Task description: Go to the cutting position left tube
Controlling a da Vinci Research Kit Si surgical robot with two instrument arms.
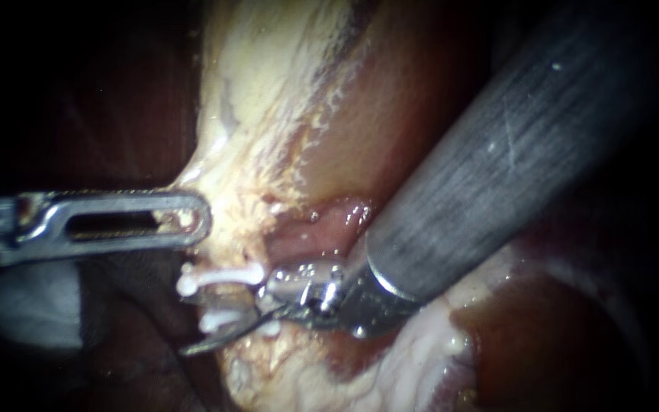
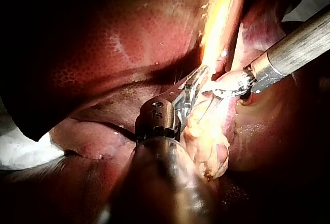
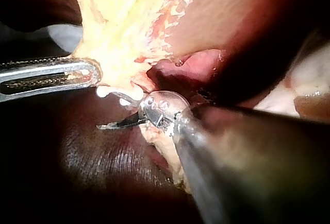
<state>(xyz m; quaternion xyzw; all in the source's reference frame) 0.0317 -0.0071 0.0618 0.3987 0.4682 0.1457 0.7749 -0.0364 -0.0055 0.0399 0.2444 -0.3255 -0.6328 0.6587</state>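
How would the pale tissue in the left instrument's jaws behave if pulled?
Probably floppy and stretchy: the pale tissue drapes in a thin sheet toward the left instrument. Likely slippery, since it glistens wet. Its frayed, lacy edges suggest it may tear.

This looks like a lab where surgery is practised. Wet, shiny body parts fill the view: dark red liver and soft yellow tissue. Two thin metal tools, the left instrument and the right instrument, reach in from the sides. Small white clips sit near their tips.
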